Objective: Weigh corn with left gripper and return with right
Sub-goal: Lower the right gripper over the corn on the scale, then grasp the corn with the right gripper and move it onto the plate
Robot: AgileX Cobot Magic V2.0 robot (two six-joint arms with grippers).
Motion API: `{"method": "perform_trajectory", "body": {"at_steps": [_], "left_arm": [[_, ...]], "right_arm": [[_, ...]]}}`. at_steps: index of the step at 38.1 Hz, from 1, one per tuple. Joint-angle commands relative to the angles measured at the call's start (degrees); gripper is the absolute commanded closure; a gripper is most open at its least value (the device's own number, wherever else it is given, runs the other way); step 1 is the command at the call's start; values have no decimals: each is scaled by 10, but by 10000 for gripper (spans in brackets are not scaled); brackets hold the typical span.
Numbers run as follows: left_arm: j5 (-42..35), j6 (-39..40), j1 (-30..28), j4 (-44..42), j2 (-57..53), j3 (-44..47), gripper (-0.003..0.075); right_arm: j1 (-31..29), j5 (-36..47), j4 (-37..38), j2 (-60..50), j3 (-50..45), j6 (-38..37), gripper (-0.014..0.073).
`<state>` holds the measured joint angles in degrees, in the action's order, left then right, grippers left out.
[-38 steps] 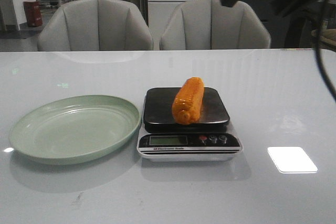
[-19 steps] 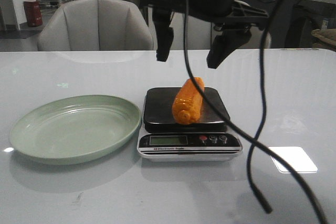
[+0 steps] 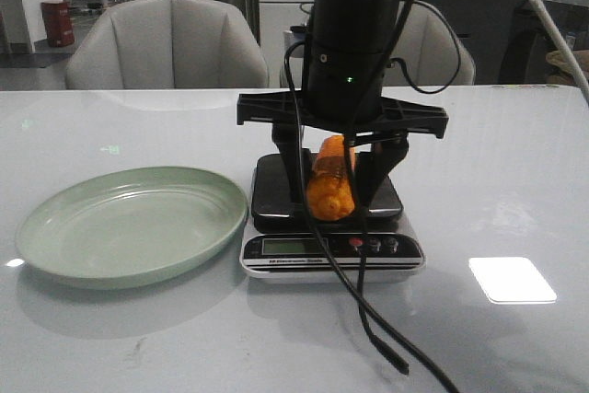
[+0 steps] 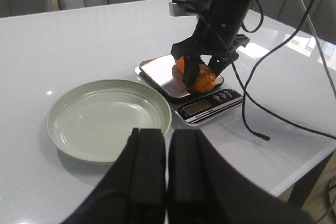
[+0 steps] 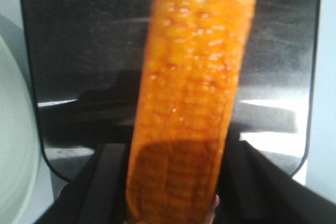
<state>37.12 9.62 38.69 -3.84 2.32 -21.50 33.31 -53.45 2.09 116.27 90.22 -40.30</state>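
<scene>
The orange-yellow corn [image 3: 329, 186] lies on the dark platform of the kitchen scale [image 3: 331, 248]. My right gripper [image 3: 333, 202] has come straight down over it. Its two black fingers stand on either side of the cob near its front end, open. The right wrist view shows the corn [image 5: 194, 77] running between the fingers [image 5: 100, 182] on the steel platform [image 5: 79, 51]. My left gripper [image 4: 168, 135] is shut and empty, held above the table near the pale green plate [image 4: 105, 119]. It sees the corn [image 4: 203, 78] under the right gripper [image 4: 202, 69].
The empty green plate [image 3: 129, 225] sits left of the scale, rims almost touching. Black cables [image 3: 368, 319] hang from the right arm down over the scale's display to the table in front. Two grey chairs [image 3: 166, 43] stand behind the table.
The right arm came into view from the upper right, then dropped from above the scale down to the corn. Its fingers now straddle the cob. The corn has not moved.
</scene>
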Motion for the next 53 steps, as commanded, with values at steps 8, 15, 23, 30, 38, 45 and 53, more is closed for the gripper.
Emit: {"method": "perform_trajectory", "body": {"at_steps": [8, 15, 23, 30, 38, 45, 53], "left_arm": [[-46, 1, -1, -2, 8, -13, 596], [-48, 1, -1, -2, 8, -13, 596], [-48, 1, -1, -2, 8, -13, 596], [-48, 1, -1, -2, 8, -13, 596], [-48, 1, -1, -2, 8, -13, 596], [-48, 1, -1, -2, 8, -13, 596], [-48, 1, -1, -2, 8, -13, 596]], "right_arm": [[35, 52, -39, -32, 68, -2, 405], [102, 147, -51, -14, 71, -2, 405], [136, 202, -63, 18, 71, -2, 372], [147, 203, -64, 36, 91, -2, 58], [141, 154, -58, 28, 127, 34, -4], [118, 57, -57, -3, 147, 64, -4], [50, -74, -59, -62, 133, 195, -4]]}}
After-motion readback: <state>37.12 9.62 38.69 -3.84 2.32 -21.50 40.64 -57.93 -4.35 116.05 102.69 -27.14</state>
